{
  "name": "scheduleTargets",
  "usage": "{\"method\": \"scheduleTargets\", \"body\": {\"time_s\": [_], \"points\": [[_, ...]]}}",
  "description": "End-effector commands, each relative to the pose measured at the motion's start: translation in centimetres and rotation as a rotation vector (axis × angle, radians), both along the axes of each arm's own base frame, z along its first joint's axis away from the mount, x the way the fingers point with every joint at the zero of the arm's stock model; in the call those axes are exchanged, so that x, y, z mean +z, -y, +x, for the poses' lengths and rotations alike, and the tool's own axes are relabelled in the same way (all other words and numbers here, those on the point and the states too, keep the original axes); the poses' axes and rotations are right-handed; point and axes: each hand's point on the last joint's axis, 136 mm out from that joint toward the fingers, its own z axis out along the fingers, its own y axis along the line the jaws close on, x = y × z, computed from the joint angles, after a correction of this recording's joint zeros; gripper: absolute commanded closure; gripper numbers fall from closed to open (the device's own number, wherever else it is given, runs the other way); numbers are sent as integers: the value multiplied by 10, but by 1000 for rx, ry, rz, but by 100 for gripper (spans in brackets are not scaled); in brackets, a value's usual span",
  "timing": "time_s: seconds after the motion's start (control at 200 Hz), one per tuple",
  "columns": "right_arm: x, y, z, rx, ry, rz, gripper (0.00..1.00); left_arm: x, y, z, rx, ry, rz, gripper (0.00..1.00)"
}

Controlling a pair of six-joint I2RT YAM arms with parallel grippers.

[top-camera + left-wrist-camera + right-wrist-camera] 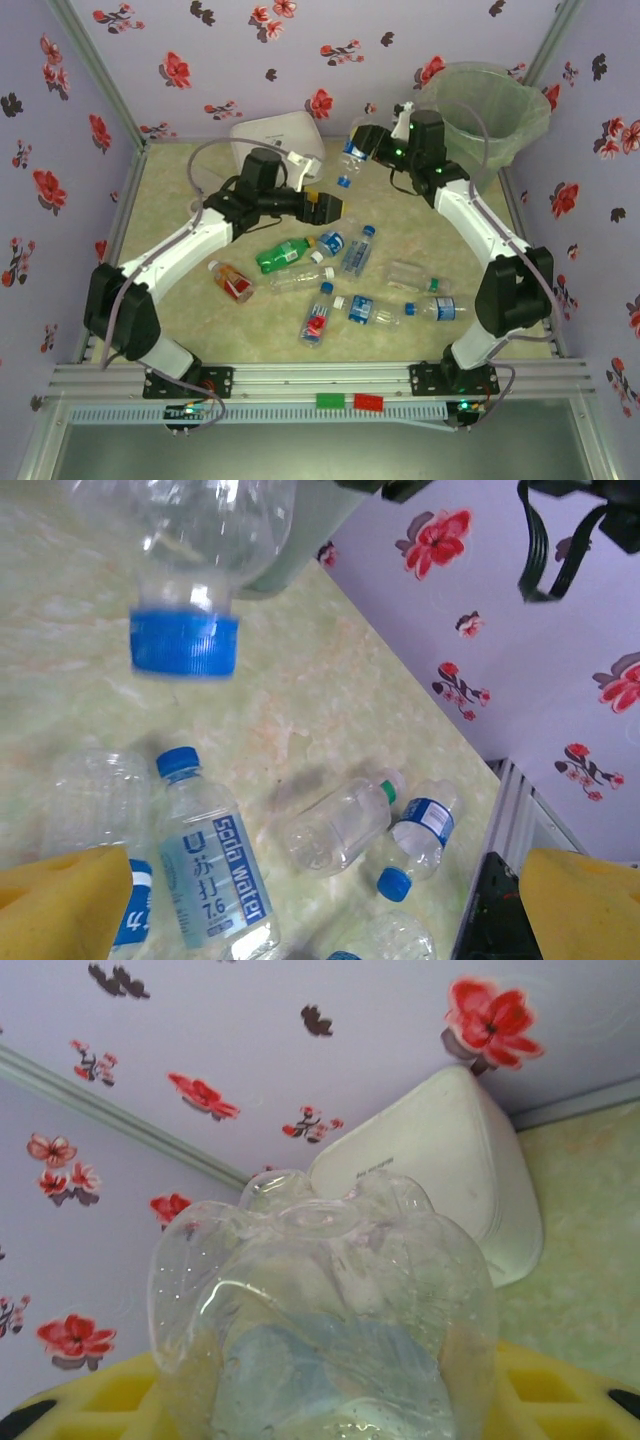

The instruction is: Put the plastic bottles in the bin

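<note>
My right gripper [367,141] is shut on a clear plastic bottle [351,156], which hangs cap down above the table left of the bin [487,108]. In the right wrist view the bottle's base [320,1310] sits between my yellow pads [560,1400]. The same bottle's blue cap [185,645] hangs at the top of the left wrist view. My left gripper [330,208] is open with nothing between its pads, just below and left of that bottle. Several bottles lie on the table, among them a green one [283,252], a red-labelled one [232,282] and a soda water bottle [205,865].
A white square lidded box [275,135] stands against the back wall behind my left gripper, also seen past the held bottle [440,1160]. Flowered walls close in the table on three sides. A clear bottle with a green cap [340,825] lies on the right side of the table.
</note>
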Motion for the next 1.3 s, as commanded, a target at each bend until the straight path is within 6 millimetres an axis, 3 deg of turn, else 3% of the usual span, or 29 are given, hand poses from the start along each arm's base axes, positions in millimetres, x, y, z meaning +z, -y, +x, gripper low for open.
{"method": "scheduleTargets", "body": {"time_s": [0.0, 0.165, 0.355, 0.545, 0.695, 0.99, 1.14, 1.295], "points": [[28, 15, 15, -41, 61, -37, 58, 7, -27, 22, 137, 44, -10, 0], [81, 61, 38, -164, 163, -132, 60, -14, -78, 51, 343, -31, 4, 0], [122, 143, 67, -394, 219, -202, 61, -25, -118, 70, 479, -73, 10, 0], [132, 230, 86, -657, 229, -242, 61, -29, -130, 70, 512, -86, 30, 0], [121, 276, 90, -835, 235, -357, 60, -39, -133, 65, 513, -104, 55, 0], [65, 296, 104, -876, 107, -538, 53, -47, -143, 57, 545, -111, 95, 0], [58, 297, 107, -866, 83, -563, 33, -43, -144, 57, 556, -108, 88, 0], [72, 296, 102, -857, 97, -570, 1, -41, -145, 57, 562, -97, 85, 0]]}}
